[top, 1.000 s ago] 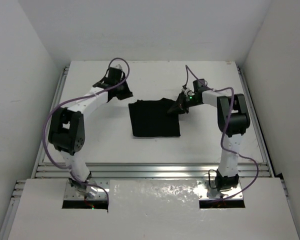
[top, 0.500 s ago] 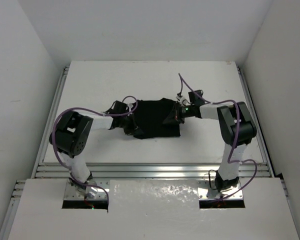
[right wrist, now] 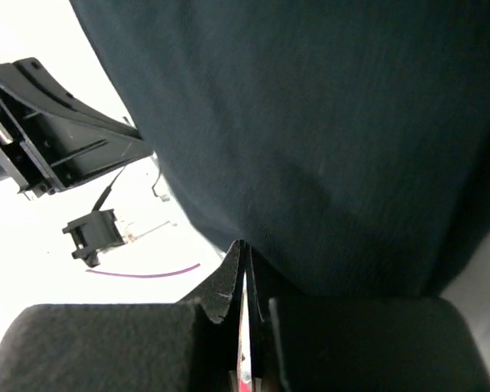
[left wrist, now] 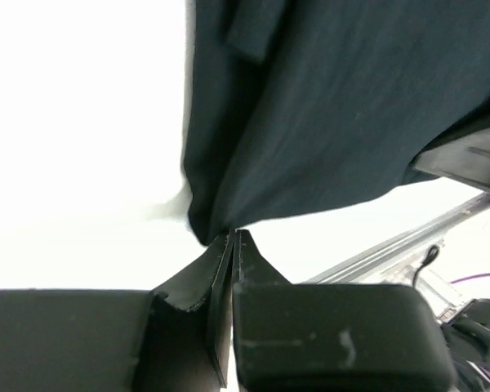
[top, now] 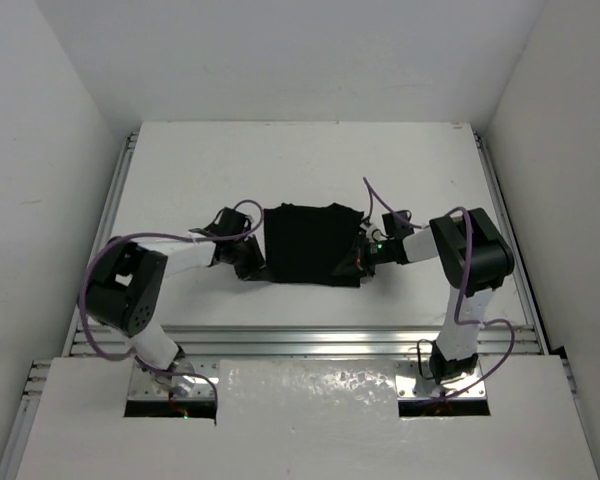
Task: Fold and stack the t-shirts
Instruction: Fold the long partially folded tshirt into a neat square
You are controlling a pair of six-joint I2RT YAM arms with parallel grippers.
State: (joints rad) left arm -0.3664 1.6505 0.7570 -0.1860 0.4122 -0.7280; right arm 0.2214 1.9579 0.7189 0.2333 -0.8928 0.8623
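Note:
The black t-shirt (top: 310, 243) lies as a folded, roughly square bundle in the middle of the white table (top: 180, 170). My left gripper (top: 250, 262) is at its near left corner. In the left wrist view its jaws are shut (left wrist: 231, 238), with a corner of the t-shirt (left wrist: 327, 106) pinched at their tips. My right gripper (top: 360, 258) is at the near right corner. In the right wrist view its jaws are shut (right wrist: 242, 247) on the edge of the t-shirt (right wrist: 327, 122). The neck label is hidden.
A metal rail (top: 300, 340) runs along the table's near edge, in front of the arm bases. White walls enclose the left, right and back sides. Purple cables (top: 230, 215) loop from both arms close to the cloth.
My left arm swung from the back left down to the shirt's left edge and shut on it. Both grippers then moved toward the near edge, drawing the shirt with them.

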